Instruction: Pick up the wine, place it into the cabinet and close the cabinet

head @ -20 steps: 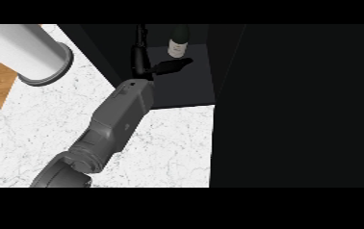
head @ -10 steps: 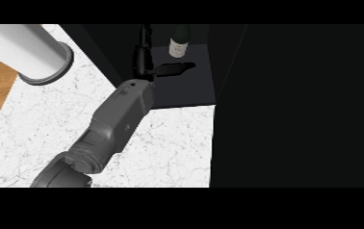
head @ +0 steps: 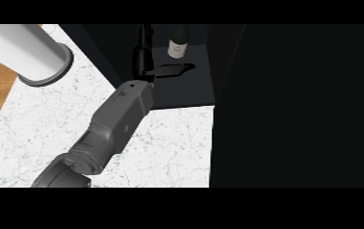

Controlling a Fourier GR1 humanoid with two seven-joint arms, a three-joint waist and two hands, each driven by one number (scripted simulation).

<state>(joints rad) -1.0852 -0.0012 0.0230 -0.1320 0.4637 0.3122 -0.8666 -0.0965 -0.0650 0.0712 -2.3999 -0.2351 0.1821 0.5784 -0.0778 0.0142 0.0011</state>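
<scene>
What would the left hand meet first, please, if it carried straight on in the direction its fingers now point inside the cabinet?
The left hand points up the view, with the wine just to its right. Straight on it would probably pass beside the bottle and meet the cabinet back wall first; depth is unclear there.

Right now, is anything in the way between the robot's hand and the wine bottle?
No, nothing visible. The wine stands upright inside the dark cabinet. The left hand is open just below it in the picture, fingers straight, not touching it. Only bare cabinet floor shows between them.
</scene>
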